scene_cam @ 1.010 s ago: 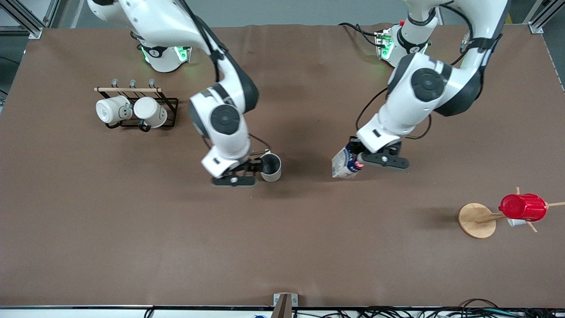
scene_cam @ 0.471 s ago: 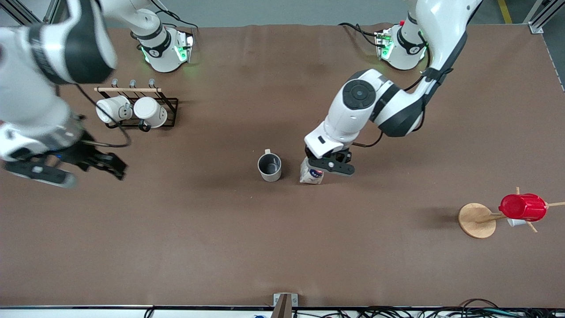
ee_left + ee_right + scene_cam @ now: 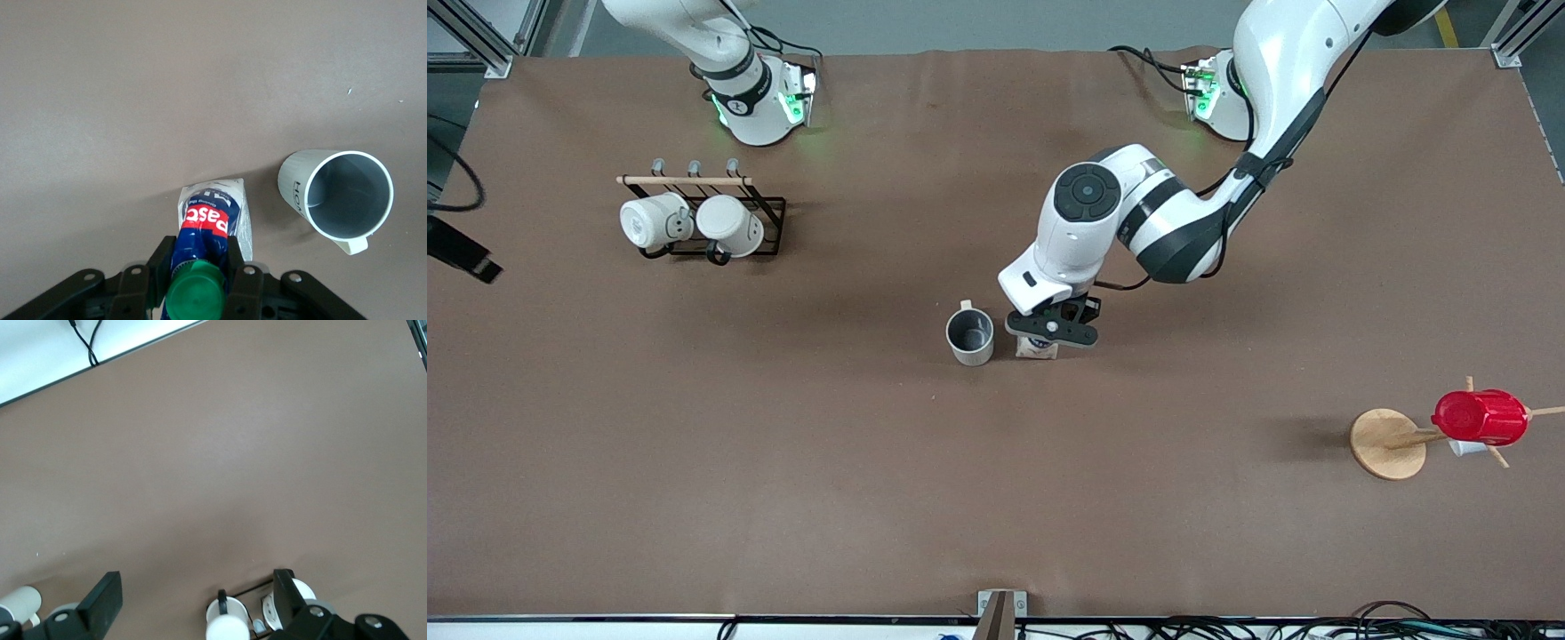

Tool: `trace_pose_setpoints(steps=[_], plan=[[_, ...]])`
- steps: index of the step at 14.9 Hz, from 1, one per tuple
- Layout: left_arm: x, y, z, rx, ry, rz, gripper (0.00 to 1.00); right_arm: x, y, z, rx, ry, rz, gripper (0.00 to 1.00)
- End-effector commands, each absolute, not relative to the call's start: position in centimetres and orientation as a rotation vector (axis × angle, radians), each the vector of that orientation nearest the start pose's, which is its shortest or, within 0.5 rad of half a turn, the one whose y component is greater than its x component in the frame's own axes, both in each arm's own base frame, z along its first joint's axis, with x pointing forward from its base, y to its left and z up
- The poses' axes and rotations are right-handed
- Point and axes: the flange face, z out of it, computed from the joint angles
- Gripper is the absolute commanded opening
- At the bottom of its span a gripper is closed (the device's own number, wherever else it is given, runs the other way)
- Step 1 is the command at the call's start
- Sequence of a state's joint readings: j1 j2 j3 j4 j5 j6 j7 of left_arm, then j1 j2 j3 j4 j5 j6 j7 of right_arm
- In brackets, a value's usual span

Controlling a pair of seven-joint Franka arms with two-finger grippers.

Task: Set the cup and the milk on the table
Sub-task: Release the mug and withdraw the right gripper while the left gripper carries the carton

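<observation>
The left gripper (image 3: 197, 277) clamps the milk (image 3: 212, 220) by its stiff blue shoulder, under the cap. The light, likely tippy carton sits at the cup's (image 3: 970, 336) three o'clock. The right gripper (image 3: 193, 600) waits open, high over the mug rack (image 3: 694, 213).

Left pincer (image 3: 1047, 335) carried milk (image 3: 1037, 348) beside cup (image 3: 970, 337); right arm withdrew.

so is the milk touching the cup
Apart. The left wrist view shows a strip of bare table between the milk, held in the left gripper, and the cup.

Front camera high, whole table (image 3: 694, 498); wrist cameras look down.
</observation>
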State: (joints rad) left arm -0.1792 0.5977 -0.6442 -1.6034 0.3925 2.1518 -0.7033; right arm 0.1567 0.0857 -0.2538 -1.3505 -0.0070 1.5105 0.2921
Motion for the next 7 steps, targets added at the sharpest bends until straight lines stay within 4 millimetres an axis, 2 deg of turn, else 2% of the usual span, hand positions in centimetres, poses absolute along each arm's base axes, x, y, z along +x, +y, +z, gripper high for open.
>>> trace_pose_setpoints(steps=[1, 2, 7], plan=[[52.1, -46.2, 33.9, -3.174, 0.338, -0.078, 0.00, 56.2, -5.9, 67.5, -3.065, 0.406, -0.059, 1.00], [51.8, -46.6, 33.6, -3.175, 0.344, -0.072, 0.00, 56.1, -6.0, 67.2, -3.073, 0.347, -0.032, 1.00], [51.1, -47.4, 33.2, -3.170, 0.354, -0.069, 0.00, 56.3, -4.4, 66.8, -3.088, 0.302, -0.014, 1.00]])
